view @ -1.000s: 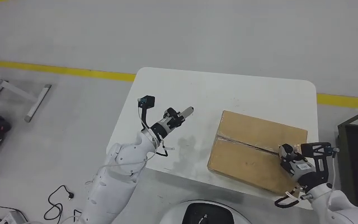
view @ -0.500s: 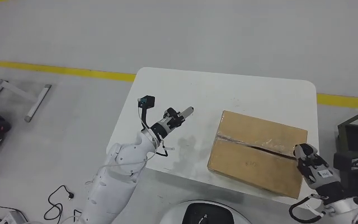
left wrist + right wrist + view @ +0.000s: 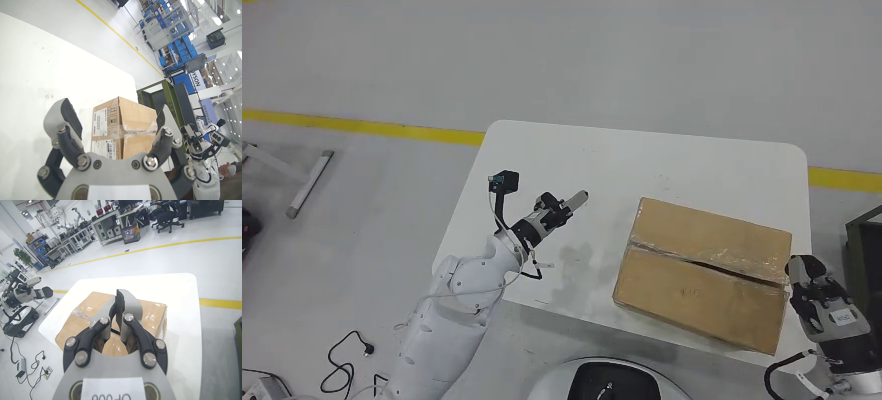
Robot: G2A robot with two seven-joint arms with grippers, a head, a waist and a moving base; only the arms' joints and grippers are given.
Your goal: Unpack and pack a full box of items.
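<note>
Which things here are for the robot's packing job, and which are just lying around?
For the job: cardboard box, flaps down; white table under it; left gripper, jaws open; right gripper, jaws shut.

Just lying about: green cart beside the table; cables on the floor; another robot; office chairs.

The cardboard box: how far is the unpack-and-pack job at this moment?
Done: the tape is split over the right part of the top seam; the cardboard box lies still partly taped on the table. In hand: nothing; the left gripper is open and empty beside the box, the right gripper shut and empty at its other end. Remaining: open the rest of the tape, unpack, repack.
</note>
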